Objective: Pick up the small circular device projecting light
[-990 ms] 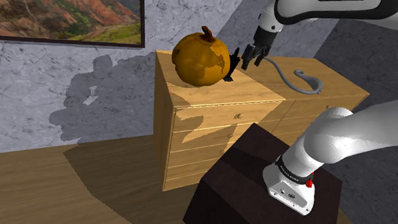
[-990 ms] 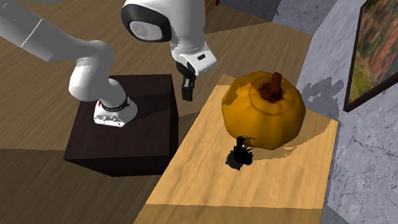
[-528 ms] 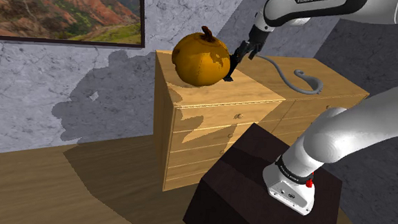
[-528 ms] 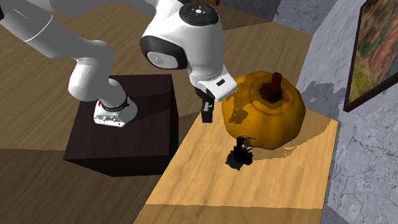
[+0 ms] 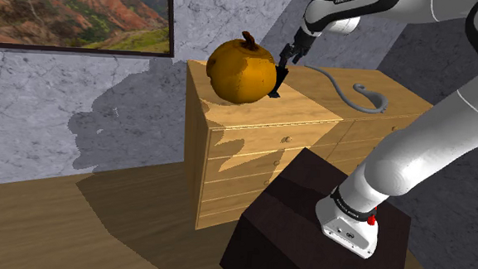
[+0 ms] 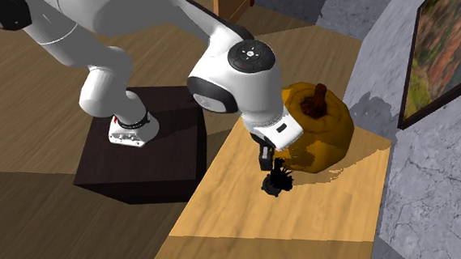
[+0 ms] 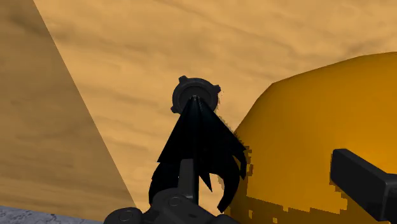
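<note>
so the all-black two-finger gripper (image 6: 265, 158) hangs just above the small black round device with its dark cone (image 7: 195, 97), fingers spread, nothing held; the device sits on the light wooden dresser top (image 6: 240, 222), right beside the big orange pumpkin (image 6: 326, 130); my worry: one finger looks lined up over the pumpkin, so a straight drop could bump it and knock the device askew

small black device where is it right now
The small black device sits on the wooden dresser, right beside the orange pumpkin on its lower-left side in the second exterior view, with the gripper just above it.
</note>
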### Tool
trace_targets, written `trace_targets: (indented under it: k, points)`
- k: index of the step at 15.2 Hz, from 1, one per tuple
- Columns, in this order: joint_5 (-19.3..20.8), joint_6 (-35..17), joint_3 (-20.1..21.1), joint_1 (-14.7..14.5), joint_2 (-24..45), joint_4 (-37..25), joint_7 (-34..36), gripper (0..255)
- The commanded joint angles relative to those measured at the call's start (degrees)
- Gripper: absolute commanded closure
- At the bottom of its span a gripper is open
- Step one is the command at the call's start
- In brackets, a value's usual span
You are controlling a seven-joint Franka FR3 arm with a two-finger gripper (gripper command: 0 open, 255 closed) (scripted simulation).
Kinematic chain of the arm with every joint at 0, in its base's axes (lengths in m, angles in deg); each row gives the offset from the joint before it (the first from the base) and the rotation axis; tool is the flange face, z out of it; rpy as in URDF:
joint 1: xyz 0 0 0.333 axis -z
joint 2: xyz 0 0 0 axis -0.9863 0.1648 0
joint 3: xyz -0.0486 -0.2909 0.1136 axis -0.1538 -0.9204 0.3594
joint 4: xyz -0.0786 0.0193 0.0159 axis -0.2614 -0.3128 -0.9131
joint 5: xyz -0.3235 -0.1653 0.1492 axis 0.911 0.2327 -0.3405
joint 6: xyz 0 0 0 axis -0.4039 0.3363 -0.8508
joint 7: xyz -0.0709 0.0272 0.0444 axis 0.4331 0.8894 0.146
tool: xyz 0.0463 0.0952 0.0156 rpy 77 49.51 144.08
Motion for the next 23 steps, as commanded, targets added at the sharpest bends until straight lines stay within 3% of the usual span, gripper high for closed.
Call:
trace_targets:
  k: [1, 3, 12, 13, 23]
  points:
    - [-2.6, -2.15, -1.43, -0.08, 3.46, -2.97, -2.93, 0]
    - [-4.62, -3.37, -2.19, -0.02, 5.79, -4.98, -4.93, 0]
    - [-6.7, -9.02, -2.4, -0.08, 8.28, -1.53, -6.68, 0]
    - [-6.71, -8.93, -2.42, -0.07, 8.29, -1.63, -6.71, 255]
    - [-6.36, -8.28, -2.38, -0.07, 7.9, -1.94, -6.41, 255]
